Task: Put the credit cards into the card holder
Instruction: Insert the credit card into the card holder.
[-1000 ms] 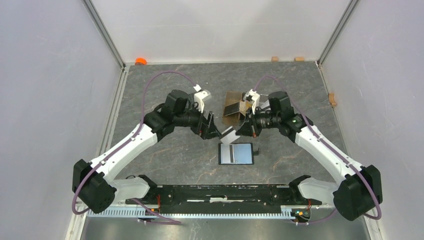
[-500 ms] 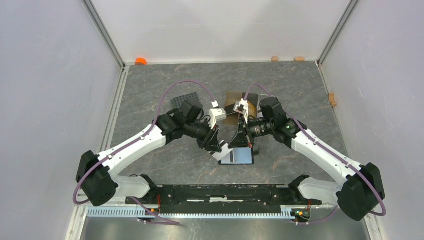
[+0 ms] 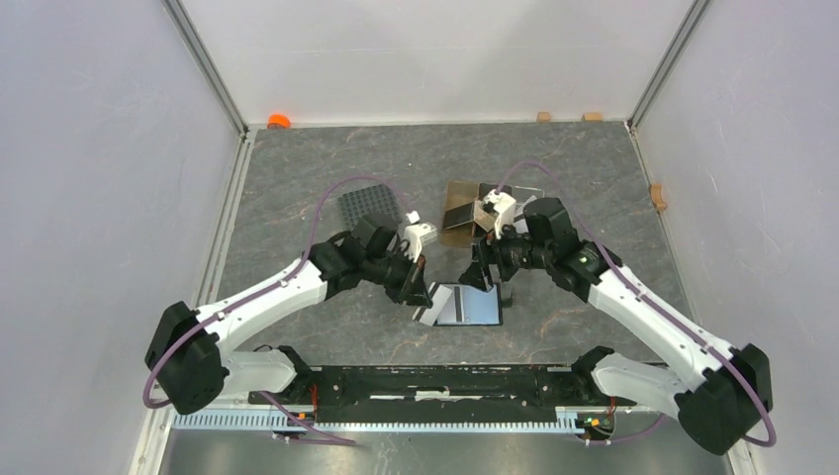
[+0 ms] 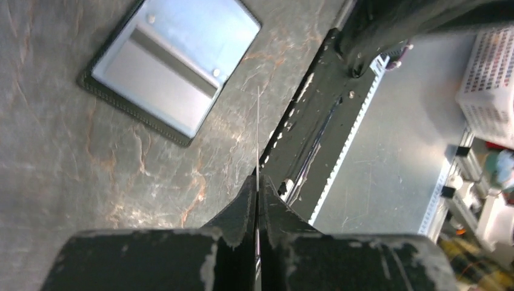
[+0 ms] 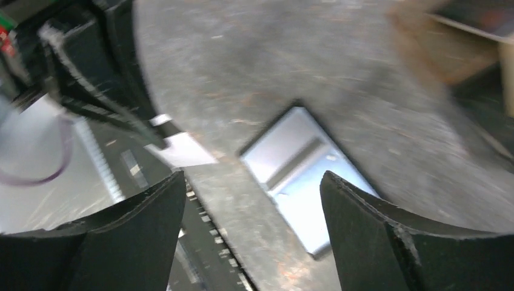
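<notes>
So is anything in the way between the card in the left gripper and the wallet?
Nothing visible blocks it. The left gripper pinches the card beside the open card holder, with only bare table between them. The right gripper hangs open above the holder and might crowd it.

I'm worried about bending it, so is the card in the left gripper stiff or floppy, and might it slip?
Probably stiff: seen edge-on, the card juts straight from the left gripper without sagging. Likely light, being so thin. It could slip if pushed against the card holder, since only one end is pinched.
</notes>
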Controlling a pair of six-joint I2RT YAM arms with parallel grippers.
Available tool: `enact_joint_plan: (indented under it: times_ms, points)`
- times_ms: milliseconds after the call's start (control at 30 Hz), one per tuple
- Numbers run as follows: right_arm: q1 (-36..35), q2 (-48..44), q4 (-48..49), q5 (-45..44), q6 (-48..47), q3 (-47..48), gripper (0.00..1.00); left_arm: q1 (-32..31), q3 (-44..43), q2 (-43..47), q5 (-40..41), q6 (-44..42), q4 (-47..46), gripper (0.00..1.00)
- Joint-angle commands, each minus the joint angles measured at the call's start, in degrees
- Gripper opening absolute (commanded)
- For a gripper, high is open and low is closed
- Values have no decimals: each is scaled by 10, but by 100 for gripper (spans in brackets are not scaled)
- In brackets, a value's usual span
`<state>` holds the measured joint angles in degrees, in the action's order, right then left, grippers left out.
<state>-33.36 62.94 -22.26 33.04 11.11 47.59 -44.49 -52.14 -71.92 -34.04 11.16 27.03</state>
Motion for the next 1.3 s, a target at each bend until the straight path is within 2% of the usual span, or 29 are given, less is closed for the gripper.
enact_joint_plan:
  times_ms: [0,100,200,400,800,1267]
  points:
    - [1,-56,-43,-307,36,-37,87,0,112,38,63,241,-174,2]
    - [1,-75,-39,-393,58,-86,87,-6,187,33,95,343,-318,2]
    - [1,-73,-26,-415,75,-124,82,-11,221,4,115,410,-425,2]
    - [0,-46,17,-413,92,-168,73,-17,222,-79,119,462,-525,2]
    - [-1,-4,64,-383,95,-198,47,-22,217,-195,116,492,-599,2]
    - [-4,-2,55,-398,100,-217,8,-27,203,-281,92,513,-655,2]
